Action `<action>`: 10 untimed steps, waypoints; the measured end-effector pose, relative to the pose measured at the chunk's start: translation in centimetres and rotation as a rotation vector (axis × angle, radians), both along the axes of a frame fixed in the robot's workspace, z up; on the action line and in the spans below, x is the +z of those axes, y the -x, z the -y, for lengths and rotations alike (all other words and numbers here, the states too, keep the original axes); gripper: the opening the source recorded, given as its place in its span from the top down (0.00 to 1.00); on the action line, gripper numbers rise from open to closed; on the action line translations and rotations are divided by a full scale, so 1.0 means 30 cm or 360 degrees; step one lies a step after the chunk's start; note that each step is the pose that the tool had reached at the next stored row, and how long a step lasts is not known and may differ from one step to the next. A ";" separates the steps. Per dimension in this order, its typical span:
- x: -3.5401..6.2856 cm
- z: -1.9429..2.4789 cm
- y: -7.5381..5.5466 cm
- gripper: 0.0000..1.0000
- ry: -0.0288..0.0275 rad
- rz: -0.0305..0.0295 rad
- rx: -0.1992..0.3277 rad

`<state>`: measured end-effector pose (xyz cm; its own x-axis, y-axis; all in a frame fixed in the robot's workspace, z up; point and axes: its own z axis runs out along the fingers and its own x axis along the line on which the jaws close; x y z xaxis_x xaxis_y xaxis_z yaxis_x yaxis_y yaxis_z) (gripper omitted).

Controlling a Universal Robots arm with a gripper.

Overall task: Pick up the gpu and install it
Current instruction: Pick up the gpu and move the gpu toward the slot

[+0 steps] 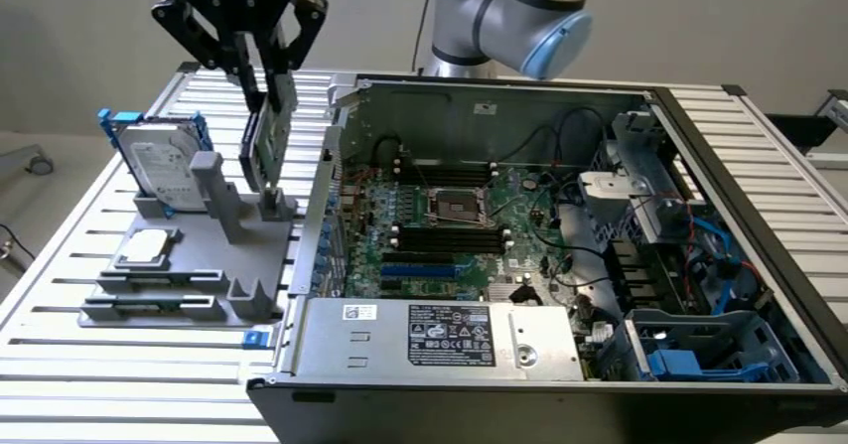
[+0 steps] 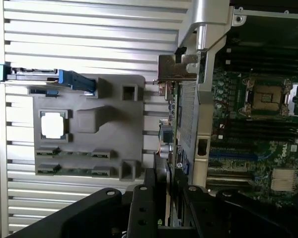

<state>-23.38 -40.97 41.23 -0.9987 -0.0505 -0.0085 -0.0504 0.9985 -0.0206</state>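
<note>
I have the gripper (image 1: pixel 269 91) clamped on the gpu (image 1: pixel 269 141), one finger on each face near its top edge. The card stands upright on edge at the exterior view's left, over the far right corner of the grey fixture (image 1: pixel 186 300) and just beside the left wall of the open computer case (image 1: pixel 318 216). I can't tell whether its lower edge still touches the fixture's slot posts.

The exterior view gives me the layout. The hard drive in a blue frame (image 1: pixel 159 161) stands on the fixture left of the card, and the square silver chip (image 1: pixel 146 247) lies nearer. The motherboard (image 1: pixel 451 225) with its CPU socket (image 1: pixel 458 206) lies inside the case. The power supply (image 1: pixel 438 335) is at the near side and the arm (image 1: pixel 523 17) is behind the far wall.

The wrist view adds the card edge-on. The gpu (image 2: pixel 177 121) runs away from the gripper (image 2: pixel 169 191), with its silvery bracket (image 2: pixel 176 67) at the far end, close against the case wall (image 2: pixel 204 99). The chip (image 2: pixel 53 125) and the fixture (image 2: pixel 109 148) lie to one side of it and the motherboard (image 2: pixel 248 139) to the other. Everything rests on the slatted table (image 1: pixel 79 365).
</note>
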 end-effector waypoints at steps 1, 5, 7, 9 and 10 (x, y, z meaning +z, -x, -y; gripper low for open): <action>0.009 0.000 -0.013 0.74 -0.00026 -0.00012 0.0000; 0.040 0.000 -0.072 0.74 -0.00181 -0.00086 0.0000; 0.046 0.001 -0.101 0.74 -0.00232 -0.00147 0.0000; 0.047 0.002 -0.132 0.74 -0.00259 -0.00204 0.0000; 0.047 0.003 -0.147 0.74 -0.00272 -0.00223 0.0000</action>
<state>-18.97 -41.07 42.64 -0.9987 -0.0505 0.0046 -0.0505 0.9987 -0.0029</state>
